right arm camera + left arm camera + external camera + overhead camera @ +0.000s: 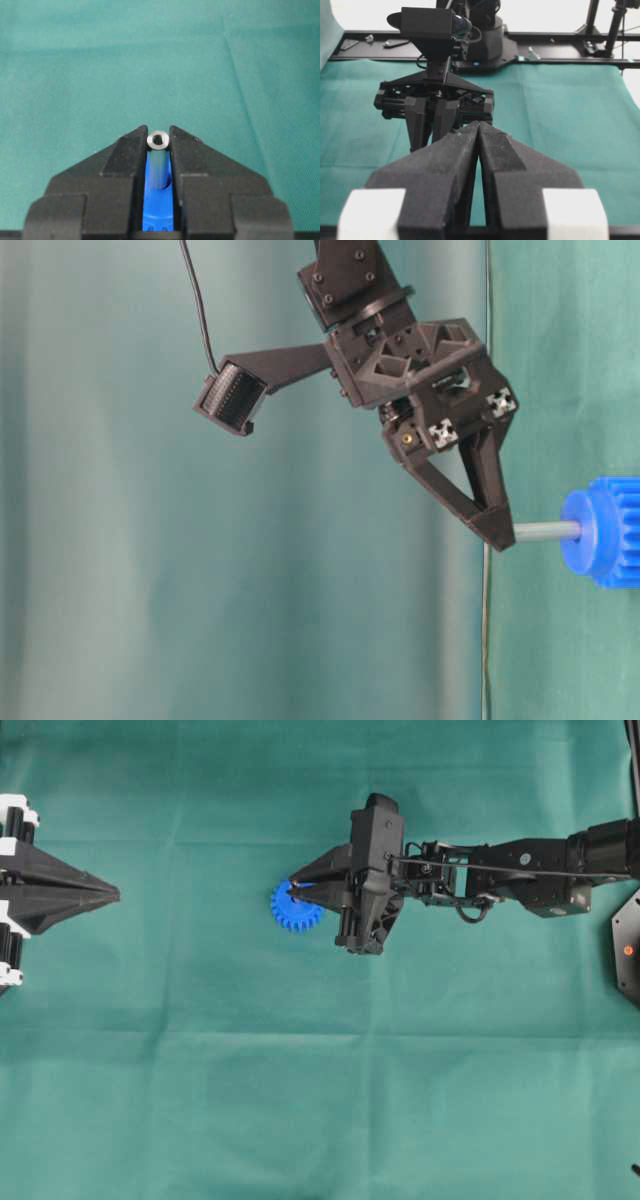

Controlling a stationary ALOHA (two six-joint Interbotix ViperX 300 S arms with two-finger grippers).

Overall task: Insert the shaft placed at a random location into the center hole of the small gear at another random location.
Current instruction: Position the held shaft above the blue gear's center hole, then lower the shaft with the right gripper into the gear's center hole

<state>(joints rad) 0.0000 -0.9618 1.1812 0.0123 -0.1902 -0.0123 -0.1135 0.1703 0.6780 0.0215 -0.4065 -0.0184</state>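
Observation:
The small blue gear (pixel 297 908) lies flat on the green cloth. My right gripper (pixel 295 885) is directly above it, shut on the silvery shaft (pixel 159 165). The shaft stands upright between the fingers, pale ringed end up, and its lower end sits in the center hole (pixel 168 183) of the gear (pixel 159 212). The table-level view shows the shaft (pixel 545 531) running from the right gripper's tips (pixel 497 535) into the gear's hub (pixel 580 530). My left gripper (pixel 110 896) is shut and empty at the far left; its tips touch (pixel 479 124).
Green cloth (pixel 320 1100) covers the whole table. A black base with an orange dot (pixel 628 950) sits at the right edge. The right arm (pixel 520 870) stretches in from the right. A black frame rail (pixel 560 50) runs along the table's back.

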